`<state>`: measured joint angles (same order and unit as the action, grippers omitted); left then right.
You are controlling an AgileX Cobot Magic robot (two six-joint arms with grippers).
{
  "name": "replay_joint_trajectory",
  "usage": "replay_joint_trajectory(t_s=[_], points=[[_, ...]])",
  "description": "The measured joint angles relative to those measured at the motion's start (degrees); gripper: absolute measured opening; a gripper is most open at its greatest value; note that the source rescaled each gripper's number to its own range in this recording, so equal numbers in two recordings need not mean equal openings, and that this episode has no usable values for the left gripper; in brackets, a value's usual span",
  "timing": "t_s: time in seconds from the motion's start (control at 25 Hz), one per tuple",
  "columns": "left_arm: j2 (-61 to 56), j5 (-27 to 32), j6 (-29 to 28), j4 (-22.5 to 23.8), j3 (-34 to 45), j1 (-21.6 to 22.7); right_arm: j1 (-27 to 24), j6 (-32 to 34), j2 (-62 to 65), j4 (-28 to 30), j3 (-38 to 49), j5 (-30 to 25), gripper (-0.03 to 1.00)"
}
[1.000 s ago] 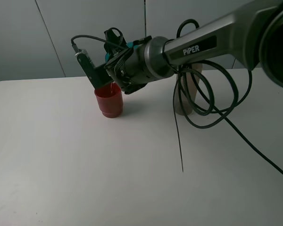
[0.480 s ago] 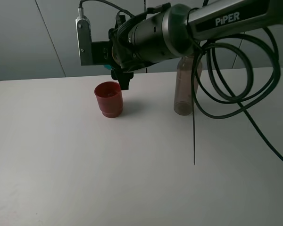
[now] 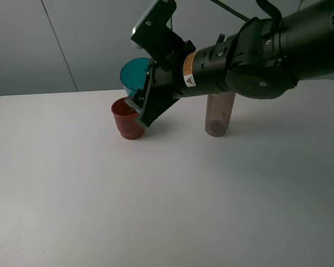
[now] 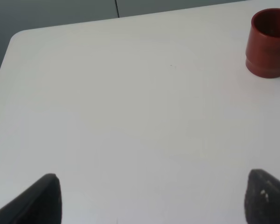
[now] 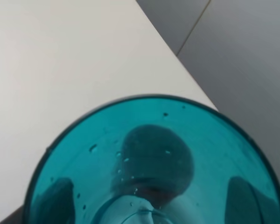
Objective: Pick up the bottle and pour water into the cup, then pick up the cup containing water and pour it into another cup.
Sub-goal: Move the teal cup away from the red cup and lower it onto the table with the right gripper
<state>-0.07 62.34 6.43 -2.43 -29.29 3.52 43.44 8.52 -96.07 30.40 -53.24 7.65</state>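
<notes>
My right gripper [image 3: 141, 92] is shut on the translucent teal cup [image 3: 133, 75] and holds it tilted in the air just above and behind the red-brown cup [image 3: 127, 120], with its mouth turned toward the camera. In the right wrist view the teal cup [image 5: 154, 158] fills the frame, with droplets on its inner wall. The smoky bottle [image 3: 218, 114] stands upright on the table to the right, partly hidden behind my right arm. My left gripper [image 4: 154, 205] is open and empty low over the table, far from the red-brown cup [image 4: 269, 43].
The white table [image 3: 100, 194] spreads out in front of the cups. A grey panelled wall [image 3: 55, 39] rises behind its back edge. The right arm's thick forearm [image 3: 256, 53] spans the space above the bottle.
The right wrist has rolled and lifted. The teal cup, earlier tipped down over the red-brown cup and mostly hidden, is now raised with its mouth showing. The hanging cables have swung out of view.
</notes>
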Motion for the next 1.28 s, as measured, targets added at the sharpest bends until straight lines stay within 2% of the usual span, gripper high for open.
replay_joint_trajectory(t_s=[0.2, 0.28, 0.48, 0.56, 0.84, 0.96, 1.28], points=[[0.0, 0.0, 0.0, 0.0, 0.0, 0.0, -3.3, -9.6, 2.9, -13.9, 14.9, 7.0, 0.11], [0.0, 0.0, 0.0, 0.0, 0.0, 0.0, -3.8, -13.1, 2.5, -18.8, 20.0, 11.3, 0.11], [0.0, 0.0, 0.0, 0.3, 0.0, 0.0, -3.9, -18.5, 0.2, -26.9, 28.6, 27.0, 0.11], [0.0, 0.0, 0.0, 0.3, 0.0, 0.0, -3.9, -18.8, -1.9, -28.5, 29.3, 30.2, 0.11], [0.0, 0.0, 0.0, 0.4, 0.0, 0.0, -3.9, -19.2, -11.5, -29.7, 29.4, 34.0, 0.11], [0.0, 0.0, 0.0, 0.4, 0.0, 0.0, -3.9, -19.2, -13.7, -29.7, 29.3, 37.7, 0.11], [0.0, 0.0, 0.0, 0.4, 0.0, 0.0, -3.9, -18.6, -14.2, -29.9, 29.3, 39.0, 0.11]])
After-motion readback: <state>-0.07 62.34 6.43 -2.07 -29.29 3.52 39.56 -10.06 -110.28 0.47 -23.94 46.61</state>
